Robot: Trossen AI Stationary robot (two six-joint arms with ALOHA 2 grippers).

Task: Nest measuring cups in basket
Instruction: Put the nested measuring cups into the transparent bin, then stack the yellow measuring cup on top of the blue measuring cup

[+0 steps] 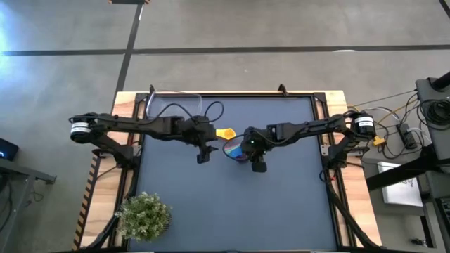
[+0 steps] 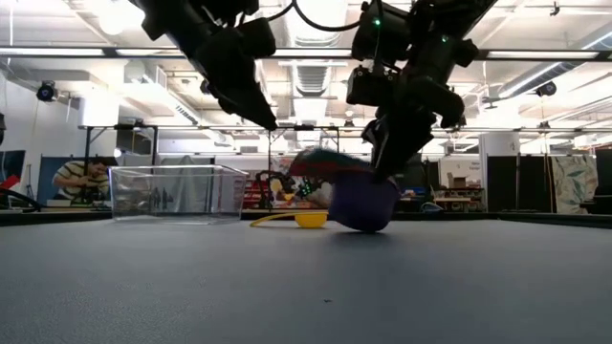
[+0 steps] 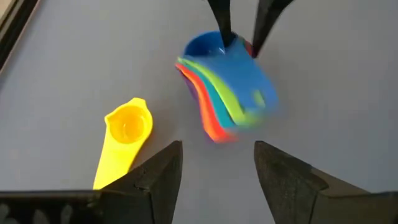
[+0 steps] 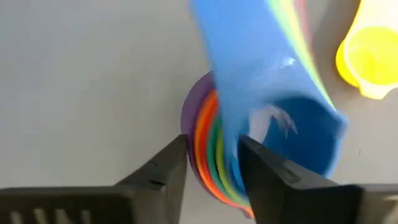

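Note:
Five cups are nested in one stack (image 1: 235, 150): purple outermost, then orange, teal and green, with blue innermost, and their handles fan out (image 3: 239, 99). The stack sits tilted, its purple bowl (image 2: 361, 212) on the mat. My right gripper (image 4: 212, 142) is shut on its rim. The yellow cup (image 3: 127, 134) lies alone on the mat just beyond the stack. My left gripper (image 3: 217, 165) hangs open above the mat to the left of the stack and touches nothing. The clear basket (image 2: 177, 191) stands at the table's far left. My right gripper pinches the nested walls of the stack at the bowls' rim (image 4: 194, 124). One finger (image 4: 267, 174) is inside the blue cup and the other (image 4: 163, 174) is outside the purple one. It comes from above, slanting down. The stack is tilted, with the purple bowl's underside on the mat.
A small green bushy plant (image 1: 144, 214) stands at the near left corner. A cable (image 1: 204, 111) loops near the basket. Open mat lies toward the near and right edges. People and shelving show in the room beyond the table.

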